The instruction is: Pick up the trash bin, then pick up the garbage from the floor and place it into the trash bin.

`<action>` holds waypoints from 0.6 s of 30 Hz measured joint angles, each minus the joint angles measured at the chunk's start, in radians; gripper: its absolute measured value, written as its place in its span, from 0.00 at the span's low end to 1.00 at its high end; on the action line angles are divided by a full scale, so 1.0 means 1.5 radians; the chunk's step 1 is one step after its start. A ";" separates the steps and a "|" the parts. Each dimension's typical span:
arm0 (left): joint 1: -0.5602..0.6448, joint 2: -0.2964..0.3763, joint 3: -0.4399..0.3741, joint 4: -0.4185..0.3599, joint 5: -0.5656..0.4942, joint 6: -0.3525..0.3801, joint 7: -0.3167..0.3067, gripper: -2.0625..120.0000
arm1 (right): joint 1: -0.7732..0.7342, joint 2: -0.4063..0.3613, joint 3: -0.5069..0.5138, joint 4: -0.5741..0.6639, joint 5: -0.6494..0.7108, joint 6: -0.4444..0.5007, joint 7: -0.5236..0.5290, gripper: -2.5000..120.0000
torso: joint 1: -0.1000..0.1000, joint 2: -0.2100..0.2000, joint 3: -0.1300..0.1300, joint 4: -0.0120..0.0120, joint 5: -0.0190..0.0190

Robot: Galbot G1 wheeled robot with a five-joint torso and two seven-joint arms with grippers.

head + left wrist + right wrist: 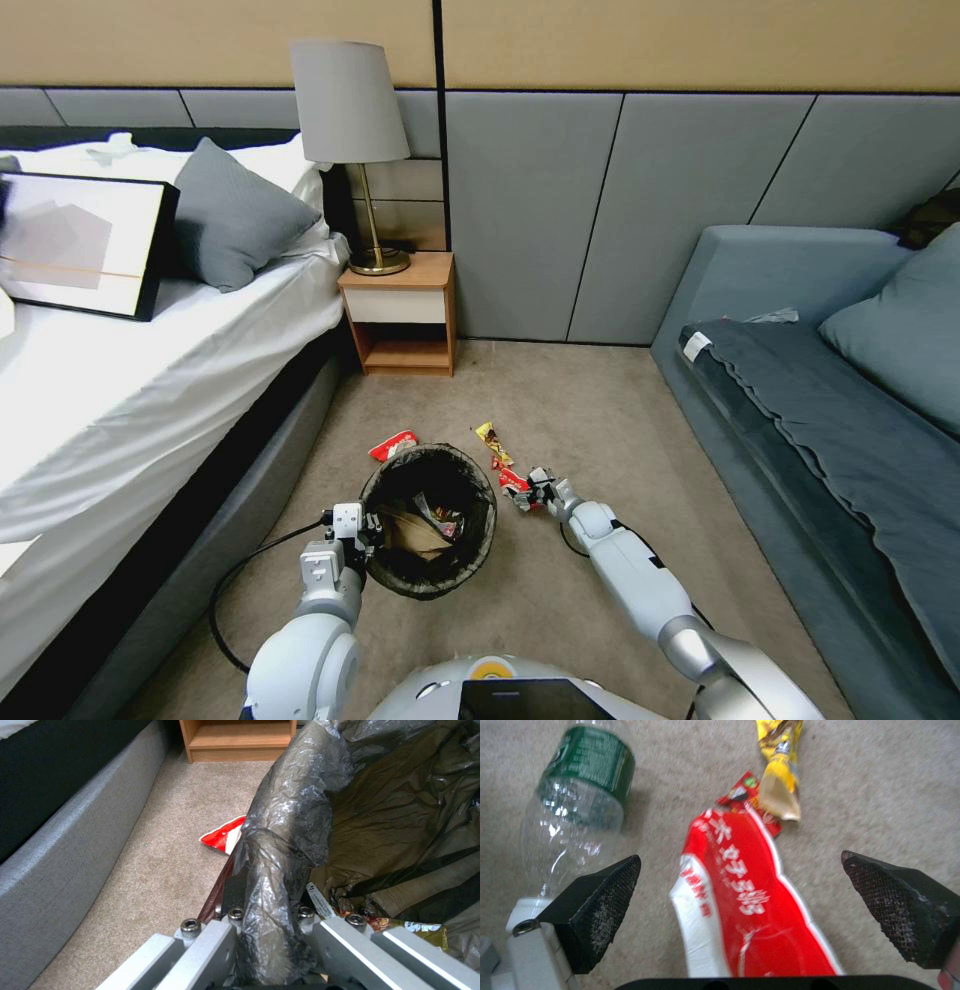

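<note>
One round trash bin lined with a dark plastic bag (428,520) sits at lower centre. Around it on the carpet lie three crinkly red snack wrappers (745,900) (392,444), one yellow wrapper (779,765) and one clear green-labelled plastic bottle (575,806).

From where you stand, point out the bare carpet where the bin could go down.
Carpet is bare between the nightstand and the litter, and between the right hand and the sofa. It is crowded around the trash bin: red wrapper behind it, yellow wrapper and bottle beside it.
</note>
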 joint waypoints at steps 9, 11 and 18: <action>-0.002 -0.001 0.002 0.002 0.002 -0.002 0.001 0.02 | -0.008 0.009 0.013 -0.027 -0.015 0.014 0.000 0.74 | 0.000 0.000 0.000 0.0000 0.0000; -0.003 -0.001 0.002 0.002 0.002 -0.002 0.001 0.02 | -0.010 0.009 0.017 -0.033 -0.017 0.022 0.000 0.69 | 0.000 0.000 0.000 0.0000 0.0000; -0.009 0.001 0.002 0.007 0.002 -0.002 0.002 0.02 | -0.023 0.009 0.031 -0.043 -0.018 0.040 0.000 0.44 | 0.000 0.000 0.000 0.0000 0.0000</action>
